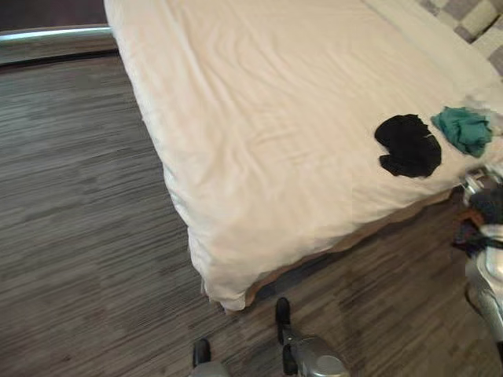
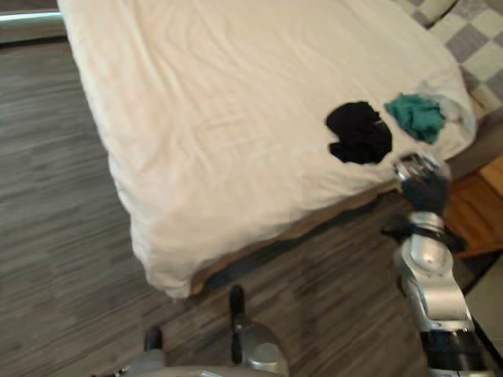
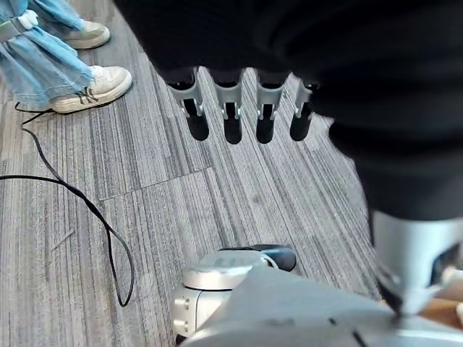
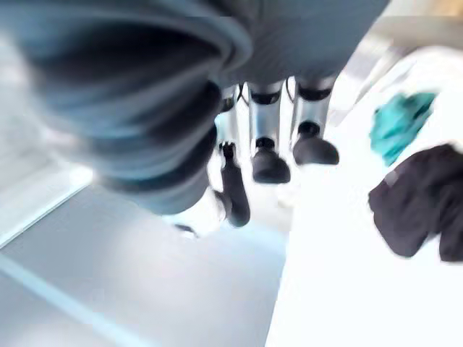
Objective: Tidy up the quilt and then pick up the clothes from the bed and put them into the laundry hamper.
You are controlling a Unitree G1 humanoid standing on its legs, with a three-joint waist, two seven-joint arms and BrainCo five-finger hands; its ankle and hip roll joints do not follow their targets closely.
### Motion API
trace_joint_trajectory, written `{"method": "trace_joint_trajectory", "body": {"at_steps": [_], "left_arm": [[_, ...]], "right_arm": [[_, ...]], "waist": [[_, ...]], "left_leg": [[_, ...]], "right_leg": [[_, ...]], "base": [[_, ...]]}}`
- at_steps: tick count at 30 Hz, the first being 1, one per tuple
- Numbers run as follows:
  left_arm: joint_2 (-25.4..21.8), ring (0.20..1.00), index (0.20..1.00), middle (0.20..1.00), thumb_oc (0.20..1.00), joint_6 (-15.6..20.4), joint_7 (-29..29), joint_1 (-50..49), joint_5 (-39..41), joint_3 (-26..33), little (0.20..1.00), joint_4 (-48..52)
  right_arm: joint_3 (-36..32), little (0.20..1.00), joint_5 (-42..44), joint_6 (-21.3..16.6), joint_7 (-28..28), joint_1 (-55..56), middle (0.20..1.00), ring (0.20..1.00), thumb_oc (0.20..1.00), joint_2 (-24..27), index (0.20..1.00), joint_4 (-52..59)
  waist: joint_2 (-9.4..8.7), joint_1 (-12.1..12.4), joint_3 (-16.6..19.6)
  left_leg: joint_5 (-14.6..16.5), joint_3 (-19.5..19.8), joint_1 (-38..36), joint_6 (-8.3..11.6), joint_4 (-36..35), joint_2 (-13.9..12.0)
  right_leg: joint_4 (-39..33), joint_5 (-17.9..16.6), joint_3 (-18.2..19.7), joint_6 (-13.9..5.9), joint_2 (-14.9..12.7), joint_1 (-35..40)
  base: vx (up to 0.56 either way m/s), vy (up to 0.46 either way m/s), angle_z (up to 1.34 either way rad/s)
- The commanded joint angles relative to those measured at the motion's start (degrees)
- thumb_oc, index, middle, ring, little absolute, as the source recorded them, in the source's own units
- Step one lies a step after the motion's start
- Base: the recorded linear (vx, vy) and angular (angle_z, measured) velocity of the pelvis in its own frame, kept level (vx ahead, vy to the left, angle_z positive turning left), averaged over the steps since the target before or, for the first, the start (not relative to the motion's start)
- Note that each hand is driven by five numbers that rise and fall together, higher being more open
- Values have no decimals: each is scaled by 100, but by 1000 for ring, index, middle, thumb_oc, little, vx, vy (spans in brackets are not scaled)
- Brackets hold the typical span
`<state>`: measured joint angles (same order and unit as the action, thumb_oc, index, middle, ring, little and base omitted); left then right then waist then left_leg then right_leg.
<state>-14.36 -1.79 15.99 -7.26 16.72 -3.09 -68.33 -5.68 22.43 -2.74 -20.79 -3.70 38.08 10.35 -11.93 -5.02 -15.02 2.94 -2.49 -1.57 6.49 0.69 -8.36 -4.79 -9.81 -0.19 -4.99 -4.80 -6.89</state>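
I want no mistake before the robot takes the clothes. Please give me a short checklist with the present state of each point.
1. Quilt lies smooth over the bed: ok.
2. Black garment on the quilt, free to take: ok.
3. Teal garment beside it, apart from the black one: ok.
4. Right hand at the bed edge near the black garment, fingers closing, holding nothing: ok.
5. Left hand over the floor, fingers straight, empty: ok.
6. Laundry hamper's place: cannot tell.

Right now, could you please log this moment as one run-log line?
quilt: spread flat | black garment, teal garment: on bed | right hand: closing, near them | left hand: open, over floor
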Motion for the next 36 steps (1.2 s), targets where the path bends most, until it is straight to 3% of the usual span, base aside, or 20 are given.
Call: {"method": "trace_joint_trajectory", "body": {"at_steps": [1, 6, 9, 10, 11, 12, 14, 19, 22, 24, 27, 28, 30, 34, 36], "left_arm": [[-62, 1000, 1000, 1000, 1000, -126, -30, 351, 21, -285, 1000, -206], [-216, 1000, 1000, 1000, 1000, -356, -35, 427, 57, -611, 1000, -241], [-218, 1000, 1000, 1000, 1000, -376, -35, 433, 57, -609, 1000, -242], [-326, 1000, 1000, 1000, 1000, -495, -129, 436, 3, -681, 1000, -208], [-470, 1000, 1000, 1000, 1000, -544, -193, 507, 152, -747, 1000, -137], [-468, 1000, 1000, 1000, 1000, -545, -194, 513, 151, -736, 1000, -138], [-555, 1000, 1000, 1000, 1000, -658, -468, 746, 228, -908, 1000, -6], [-506, 1000, 1000, 1000, 1000, -593, -663, 768, 348, -1150, 1000, 149], [-362, 1000, 1000, 1000, 1000, -404, -843, 707, 258, -1315, 1000, 359], [-324, 1000, 1000, 1000, 1000, -353, -844, 685, 296, -1372, 1000, 395], [-162, 1000, 1000, 1000, 1000, -135, -816, 665, 462, -1529, 1000, 497], [-161, 1000, 1000, 1000, 1000, -136, -817, 677, 462, -1524, 1000, 496], [-104, 1000, 1000, 1000, 1000, 65, -795, 745, 484, -1602, 1000, 409], [-97, 1000, 1000, 1000, 1000, 86, -710, 915, 530, -1709, 1000, 238], [-124, 1000, 1000, 1000, 1000, 8, -562, 1017, 510, -1695, 1000, 113]], "right_arm": [[219, 200, -123, 321, 294, -815, 200, 200, 200, 198, 200, -330], [1006, 200, 5, 557, 405, -2362, 200, 200, 200, 227, 200, -970], [1040, 200, 21, 546, 428, -2424, 200, 200, 200, 226, 200, -1011], [1289, 200, -37, 653, 464, -2923, 200, 200, 200, 151, 200, -1302], [1715, 200, -142, 536, 614, -3688, 200, 200, 200, -43, 200, -1888], [1727, 200, -139, 528, 615, -3711, 200, 200, 200, -46, 200, -1904], [2276, 200, -163, 275, 544, -4718, 200, 200, 200, -263, 200, -2643], [2633, 200, -23, 104, 655, -5542, 200, 200, 200, -537, 200, -3198], [2946, 200, 46, 45, 817, -5618, 200, 200, 200, -908, 200, -3238], [3002, 200, 35, 67, 895, -5612, 200, 200, 200, -1005, 200, -3227], [3443, 200, -201, 195, 1438, -5353, 200, 200, 200, -1662, 200, -3080], [3442, 200, -200, 196, 1438, -5365, 200, 200, 200, -1661, 200, -3081], [4230, 200, -275, 187, 1658, -4960, 200, 200, 200, -2394, 200, -2411], [4753, 200, -275, 241, 1234, -4760, 200, 200, 200, -2803, 200, -1526], [4826, 200, -578, 39, 755, -4691, 200, 200, 200, -2977, 200, -1107]], "waist": [[268, 211, -354], [314, 554, -673], [320, 553, -689], [371, 703, -783], [458, 890, -1008], [450, 866, -993], [628, 1089, -1373], [825, 1240, -1477], [951, 1296, -1477], [975, 1305, -1477], [1036, 1362, -1477], [1034, 1351, -1477], [976, 1366, -1477], [894, 1384, -1477], [808, 1396, -1477]], "left_leg": [[-88, 30, 358, -381, 138, -199], [-115, 277, 682, -356, 273, -153], [-117, 291, 697, -355, 280, -149], [-146, 366, 800, -344, 296, -109], [-164, 483, 1046, -341, 405, -46], [-181, 496, 1079, -343, 405, -34], [-278, 601, 1552, -338, 571, 72], [-436, 753, 2193, -303, 600, 199], [-538, 855, 2832, -292, 736, 282], [-554, 874, 2977, -295, 776, 304], [-606, 911, 3276, -303, 782, 360], [-621, 919, 3295, -305, 781, 369], [-591, 839, 3244, -327, 795, 373], [-533, 785, 2969, -345, 766, 349], [-476, 748, 2677, -364, 714, 325]], "right_leg": [[-11, 71, 237, -691, -455, 397], [-7, 68, 149, -690, -522, 304], [-7, 69, 137, -690, -526, 301], [-7, 69, 111, -700, -557, 255], [17, 65, 60, -707, -620, 141], [17, 57, 50, -709, -630, 116], [28, 36, -3, -697, -710, -124], [48, 2, -83, -691, -751, -649], [140, -15, -207, -631, -794, -1186], [161, -20, -228, -618, -807, -1304], [137, -46, -302, -554, -816, -1569], [143, -48, -307, -556, -824, -1586], [175, -28, -359, -524, -796, -1539], [170, 10, -372, -518, -755, -1263], [133, 19, -352, -541, -717, -996]], "base": [[6, -93, 15], [-36, -43, 31], [-15, 2, 24], [-69, 10, 21], [-73, 11, 0], [-110, 10, -30], [-129, 21, -4], [-101, 55, 33], [-96, 89, 16], [-69, 74, 10], [-64, 90, 1], [-33, 42, -3], [-57, 21, 1], [-23, -36, 7], [-19, -79, 14]]}}
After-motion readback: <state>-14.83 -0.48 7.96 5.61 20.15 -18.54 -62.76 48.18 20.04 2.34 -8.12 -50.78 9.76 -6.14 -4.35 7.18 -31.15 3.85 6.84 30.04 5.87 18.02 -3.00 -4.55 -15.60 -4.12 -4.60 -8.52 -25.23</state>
